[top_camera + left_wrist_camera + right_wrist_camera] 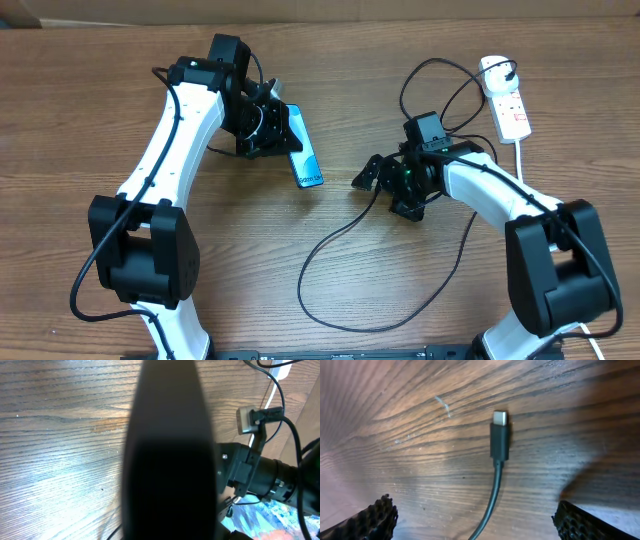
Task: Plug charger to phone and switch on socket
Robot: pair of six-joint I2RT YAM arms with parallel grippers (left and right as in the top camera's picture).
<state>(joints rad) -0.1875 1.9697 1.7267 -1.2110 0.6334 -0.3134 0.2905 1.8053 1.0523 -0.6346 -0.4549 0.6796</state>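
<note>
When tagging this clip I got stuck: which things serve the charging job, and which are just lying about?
Job: phone; charger, its tip lying unplugged on the table; socket with its white cord.
Lying about: nothing else visible besides the table itself.

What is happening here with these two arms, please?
The left gripper is shut on the phone, whose screen is lit. The right gripper hangs open over the free end of the charger, which lies loose on the table. The charger is not yet plugged into the phone.
</note>
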